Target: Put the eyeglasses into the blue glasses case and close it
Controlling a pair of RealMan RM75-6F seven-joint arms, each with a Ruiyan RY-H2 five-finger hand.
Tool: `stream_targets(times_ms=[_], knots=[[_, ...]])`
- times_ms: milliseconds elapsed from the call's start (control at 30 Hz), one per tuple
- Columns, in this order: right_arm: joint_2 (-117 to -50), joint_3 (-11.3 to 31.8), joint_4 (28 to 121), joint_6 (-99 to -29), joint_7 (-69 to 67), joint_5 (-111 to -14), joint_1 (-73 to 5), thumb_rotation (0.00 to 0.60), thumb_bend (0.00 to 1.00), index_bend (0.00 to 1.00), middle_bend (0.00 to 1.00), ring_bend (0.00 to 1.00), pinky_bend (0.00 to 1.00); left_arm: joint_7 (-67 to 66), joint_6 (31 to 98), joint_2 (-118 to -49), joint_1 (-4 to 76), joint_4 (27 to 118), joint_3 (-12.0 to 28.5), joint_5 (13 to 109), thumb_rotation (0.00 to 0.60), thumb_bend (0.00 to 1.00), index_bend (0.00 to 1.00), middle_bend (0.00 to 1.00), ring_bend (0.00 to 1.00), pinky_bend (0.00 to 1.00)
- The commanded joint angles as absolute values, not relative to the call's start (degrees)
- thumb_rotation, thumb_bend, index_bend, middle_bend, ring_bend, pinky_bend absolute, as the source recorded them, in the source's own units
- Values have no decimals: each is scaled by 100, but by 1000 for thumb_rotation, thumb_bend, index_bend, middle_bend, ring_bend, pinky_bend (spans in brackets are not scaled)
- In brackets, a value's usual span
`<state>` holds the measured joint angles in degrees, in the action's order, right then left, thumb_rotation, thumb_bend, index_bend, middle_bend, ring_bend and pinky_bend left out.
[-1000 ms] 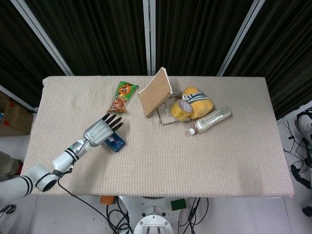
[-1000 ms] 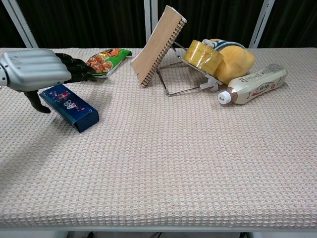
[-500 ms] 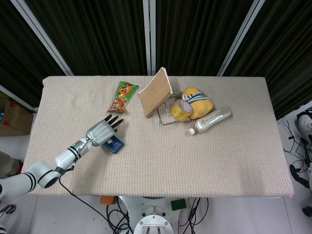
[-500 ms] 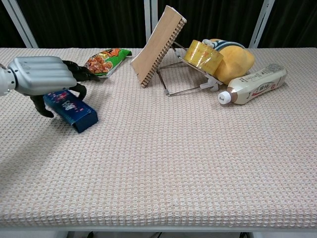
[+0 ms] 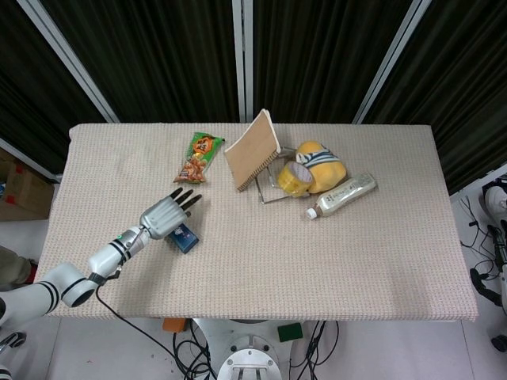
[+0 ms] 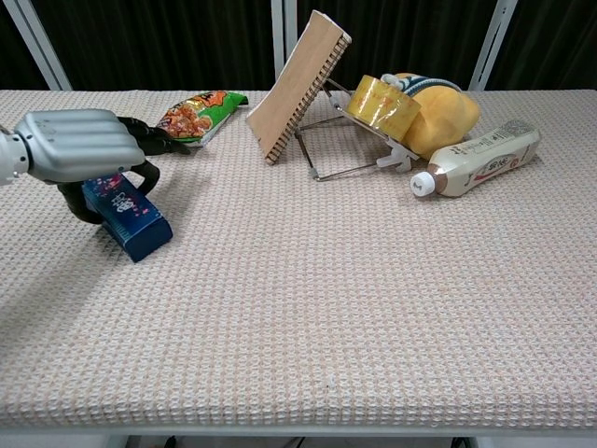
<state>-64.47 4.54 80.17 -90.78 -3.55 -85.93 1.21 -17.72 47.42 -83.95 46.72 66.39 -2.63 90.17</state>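
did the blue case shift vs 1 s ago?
Yes. In the chest view the blue case has swung and slid left under the left hand: its near end now lies further from the bottle and points more toward the camera.

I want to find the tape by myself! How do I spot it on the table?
Look at the far side of the beige woven table, right of the leaning brown notebook. The yellowish translucent tape roll sits on a wire stand, against the yellow plush toy. It is the only ring with a hole.
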Motion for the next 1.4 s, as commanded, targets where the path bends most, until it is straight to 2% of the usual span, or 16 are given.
stream_targets(times_ms=[33, 67, 167, 533, 600, 800, 867, 967, 1033, 1067, 1167, 1400], knots=[[-6444, 453, 8025, -9071, -346, -8586, 122, 600, 366, 0, 0, 0, 0, -1861, 4724, -8363, 4674, 6689, -266, 8996, 600, 200, 236, 0, 0, 137], [-6444, 453, 8027, -9070, -345, -8585, 122, 600, 368, 0, 0, 0, 0, -1889, 4727, -8356, 4673, 6708, -259, 8984, 600, 200, 160, 0, 0, 137], [-6439, 453, 8027, -9075, -360, -8589, 123, 600, 369, 0, 0, 0, 0, -1990, 4734, -8320, 4657, 6782, -231, 8922, 600, 200, 68, 0, 0, 137], [-6406, 465, 8037, -9120, -407, -8618, 124, 600, 369, 0, 0, 0, 0, -2292, 4895, -7913, 4454, 7392, -164, 8616, 600, 194, 55, 0, 0, 138], [-6396, 474, 8041, -9155, -424, -8620, 136, 600, 369, 0, 0, 0, 0, -2281, 5136, -7755, 4311, 7640, -107, 8523, 600, 185, 55, 0, 0, 138], [-6383, 501, 7980, -9276, -562, -8595, 203, 600, 368, 0, 0, 0, 0, -1917, 6667, -7160, 3310, 8827, 179, 7949, 599, 175, 55, 0, 0, 146], [-6419, 492, 7929, -9308, -596, -8603, 225, 600, 364, 0, 0, 0, 0, -1722, 7351, -7049, 2846, 9128, 167, 7907, 514, 174, 55, 0, 0, 146], [-6477, 448, 7853, -9333, -610, -8638, 258, 600, 356, 0, 0, 0, 0, -1445, 8186, -7022, 2179, 9295, 4, 7947, 228, 174, 56, 0, 0, 143], [-6502, 409, 7803, -9352, -606, -8660, 292, 600, 349, 0, 0, 0, 0, -1446, 8612, -7045, 1784, 9262, -167, 8016, 100, 165, 55, 0, 0, 135], [-6507, 400, 7791, -9366, -619, -8662, 309, 600, 347, 0, 0, 0, 0, -1457, 8769, -7062, 1632, 9236, -242, 8062, 56, 159, 55, 0, 0, 132], [-6518, 373, 7751, -9431, -670, -8679, 368, 600, 342, 0, 0, 0, 0, -1375, 9162, -7123, 1207, 9144, -450, 8212, 3, 156, 55, 0, 0, 129], [-6535, 321, 7797, -9439, -636, -8788, 369, 600, 341, 0, 0, 0, 0, -1367, 9331, -7060, 862, 9079, -624, 8525, 0, 160, 55, 0, 0, 128]])
